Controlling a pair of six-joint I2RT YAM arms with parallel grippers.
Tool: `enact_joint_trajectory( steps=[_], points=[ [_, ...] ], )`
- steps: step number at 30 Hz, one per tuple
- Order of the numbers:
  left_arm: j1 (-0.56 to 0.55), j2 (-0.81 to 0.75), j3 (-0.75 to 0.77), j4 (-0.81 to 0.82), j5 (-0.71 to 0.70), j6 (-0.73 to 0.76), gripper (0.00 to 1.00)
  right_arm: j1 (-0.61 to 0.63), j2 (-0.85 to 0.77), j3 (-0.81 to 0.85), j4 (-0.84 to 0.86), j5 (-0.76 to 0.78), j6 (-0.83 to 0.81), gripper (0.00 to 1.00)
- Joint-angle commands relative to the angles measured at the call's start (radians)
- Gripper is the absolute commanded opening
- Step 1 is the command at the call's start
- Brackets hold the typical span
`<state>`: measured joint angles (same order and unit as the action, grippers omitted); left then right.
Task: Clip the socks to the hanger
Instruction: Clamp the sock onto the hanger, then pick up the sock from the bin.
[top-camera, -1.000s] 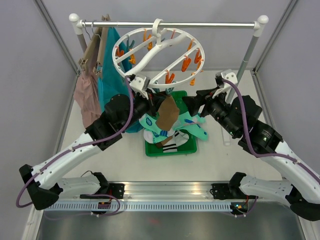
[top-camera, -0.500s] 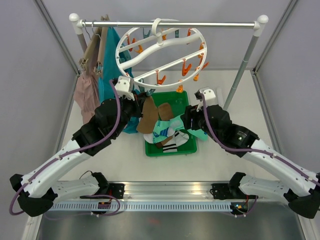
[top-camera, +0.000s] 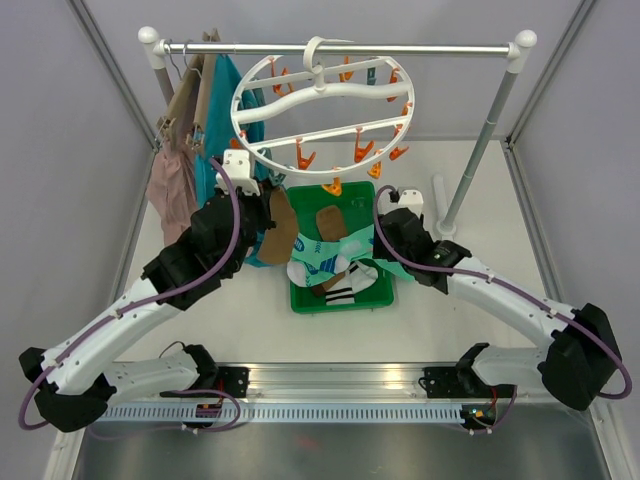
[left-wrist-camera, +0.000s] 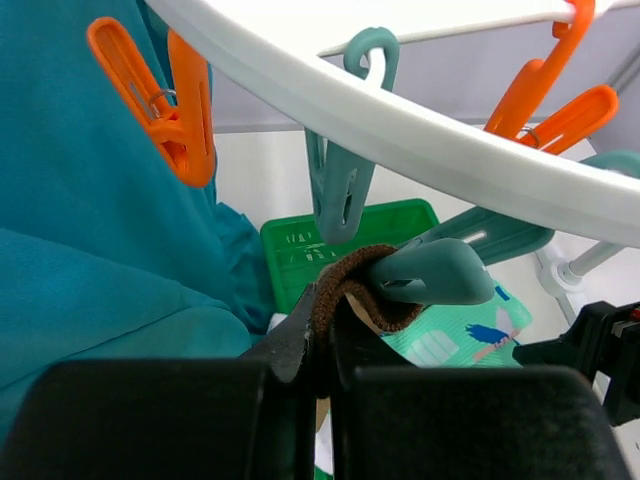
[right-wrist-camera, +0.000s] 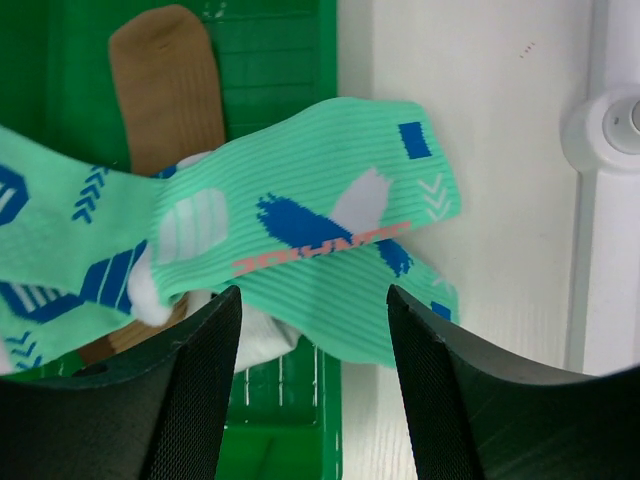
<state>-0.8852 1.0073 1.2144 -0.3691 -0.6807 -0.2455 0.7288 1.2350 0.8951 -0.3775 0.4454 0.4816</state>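
My left gripper (top-camera: 264, 212) is shut on the cuff of a plain brown sock (top-camera: 280, 228), held up under the near rim of the white ring hanger (top-camera: 320, 88). In the left wrist view the gripper (left-wrist-camera: 322, 325) pinches the brown cuff (left-wrist-camera: 350, 290), and a teal peg (left-wrist-camera: 430, 272) touches that cuff; whether it grips it, I cannot tell. My right gripper (top-camera: 386, 234) is open and empty, low over a mint-teal patterned sock (right-wrist-camera: 320, 240) that drapes over the tray's right edge. Its fingers (right-wrist-camera: 195, 390) stand wide apart. Another brown sock (right-wrist-camera: 165, 80) lies in the tray.
The green tray (top-camera: 300, 300) holds more socks, among them a white one with black stripes (top-camera: 342, 293). A large teal garment (left-wrist-camera: 90, 260) and a pink-beige garment (top-camera: 172, 195) hang at the left of the rail. The rack's white foot (right-wrist-camera: 615, 130) is right of the tray.
The ring hanger has swung and turned. My left gripper moved left with the brown sock at the rim. My right gripper left the hanger and dropped low over the mint sock.
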Motion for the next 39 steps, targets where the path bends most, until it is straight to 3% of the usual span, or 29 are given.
enact_joint_trajectory(
  steps=[1, 7, 14, 24, 30, 34, 39],
  points=[
    [-0.001, -0.003, 0.046, -0.007, -0.068, 0.025, 0.02, -0.045, 0.021, -0.002, 0.084, -0.014, 0.048, 0.66],
    [-0.001, 0.002, 0.053, -0.01, -0.072, 0.029, 0.02, -0.107, 0.087, 0.021, 0.097, -0.027, 0.072, 0.66],
    [-0.001, -0.003, 0.054, -0.004, -0.057, 0.032, 0.02, -0.253, 0.106, -0.051, 0.179, -0.155, 0.144, 0.75],
    [-0.001, -0.007, 0.063, -0.001, -0.043, 0.038, 0.02, -0.328, 0.182, -0.107, 0.27, -0.266, 0.244, 0.78],
    [-0.001, -0.013, 0.065, 0.001, -0.03, 0.038, 0.02, -0.356, 0.219, -0.13, 0.33, -0.312, 0.262, 0.77],
    [-0.001, -0.01, 0.065, 0.004, -0.023, 0.038, 0.02, -0.361, 0.236, -0.113, 0.348, -0.324, 0.264, 0.68],
    [-0.001, -0.015, 0.065, 0.002, -0.019, 0.037, 0.02, -0.362, 0.258, -0.097, 0.354, -0.327, 0.267, 0.68]
  ],
)
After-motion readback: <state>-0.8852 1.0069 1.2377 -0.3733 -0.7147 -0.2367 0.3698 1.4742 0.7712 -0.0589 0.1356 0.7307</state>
